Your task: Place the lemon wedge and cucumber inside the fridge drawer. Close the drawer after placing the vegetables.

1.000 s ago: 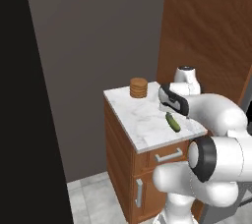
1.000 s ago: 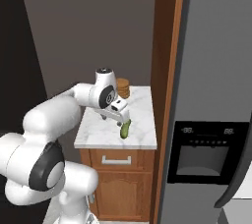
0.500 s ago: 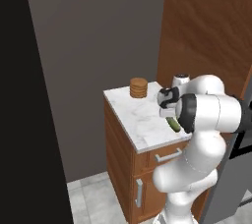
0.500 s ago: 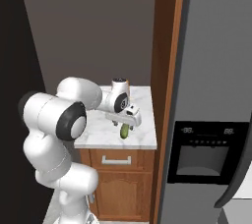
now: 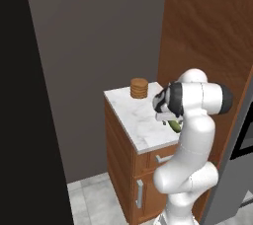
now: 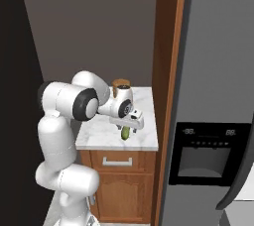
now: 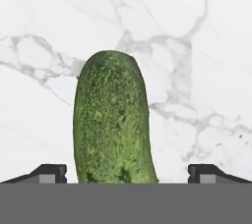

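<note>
The cucumber, a stubby dark green oblong, lies on the white marble counter. My gripper hangs directly over it, open. One fingertip stands clear of it on each side, with a gap between pad and skin. From the base cameras the cucumber peeks out just under the gripper near the counter's front edge. The lemon wedge is hidden. Part of an open, pale fridge compartment shows at the lower right edge of the right base view.
A round brown ridged stack stands at the counter's back. The brown cabinet below has a drawer with a silver handle. A tall wooden panel separates the counter from the fridge.
The arm has folded upright over the counter and brought the hand down onto the cucumber. The jaws have stayed wide apart.
</note>
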